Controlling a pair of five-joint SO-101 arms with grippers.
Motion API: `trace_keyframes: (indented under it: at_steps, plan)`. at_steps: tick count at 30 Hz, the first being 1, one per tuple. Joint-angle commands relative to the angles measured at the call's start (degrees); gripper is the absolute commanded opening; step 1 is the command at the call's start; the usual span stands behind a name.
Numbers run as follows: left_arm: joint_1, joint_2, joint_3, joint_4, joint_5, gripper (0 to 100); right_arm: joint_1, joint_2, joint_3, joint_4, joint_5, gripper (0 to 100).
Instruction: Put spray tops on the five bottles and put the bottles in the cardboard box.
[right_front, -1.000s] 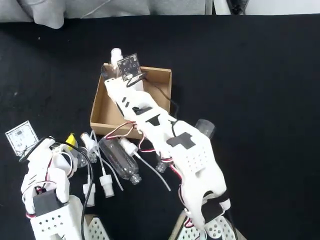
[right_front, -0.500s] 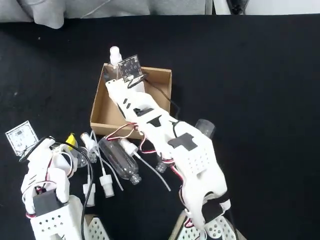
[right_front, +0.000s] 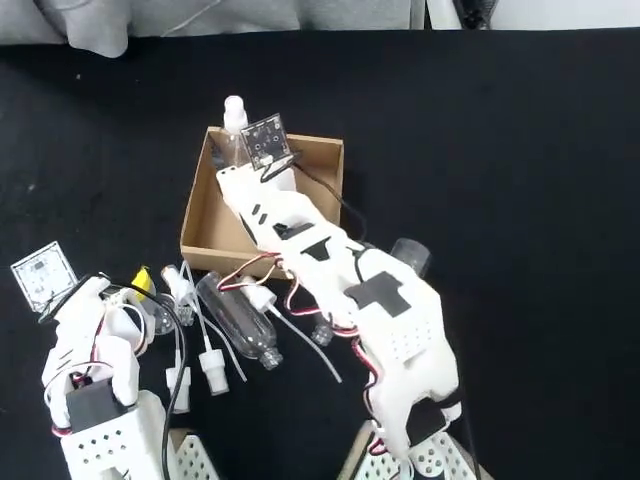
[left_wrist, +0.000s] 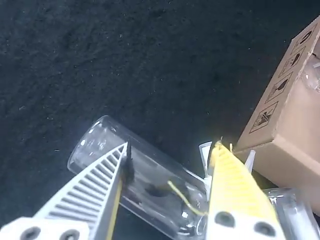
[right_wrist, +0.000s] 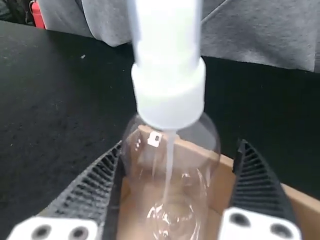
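Bottle (right_front: 234, 128) upright in cardboard box (right_front: 322, 158), loose bottles (right_front: 240, 320) before the box

Right arm (right_front: 340, 290) extended, right gripper (right_wrist: 180, 150) jaws apart; left gripper (left_wrist: 171, 147) likewise (left arm (right_front: 90, 370) folded).

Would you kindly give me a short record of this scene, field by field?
capped bottle: upright at a corner of the cardboard box
right gripper: open, straddling that bottle
left gripper: open, above a clear bottle lying on the table
loose spray tops: on the table beside a second bottle, also lying
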Motion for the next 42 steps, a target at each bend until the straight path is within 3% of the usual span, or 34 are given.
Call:
trace_keyframes:
  at_steps: [1,6,12,22,30,42]
  plan:
    - [0.0,-0.5,-0.9,-1.4,-0.4,25,-1.1,-5.2,0.0,0.4,0.0,28.0]
    - [0.0,-0.5,-0.9,-1.4,-0.4,25,-1.1,-5.6,-0.3,4.5,0.0,28.3]
    - [0.0,-0.5,-0.9,-1.4,-0.4,25,-1.1,-5.6,-1.5,10.0,-0.3,41.5]
    - [0.0,-0.5,-0.9,-1.4,-0.4,25,-1.2,-6.0,-0.7,10.2,0.0,37.6]
    - [0.0,-0.5,-0.8,-1.4,-0.4,25,-3.0,-17.0,8.0,11.2,0.0,37.6]
    - [0.0,-0.5,-0.8,-1.4,-0.4,25,-3.1,-29.9,9.2,33.7,-0.4,37.5]
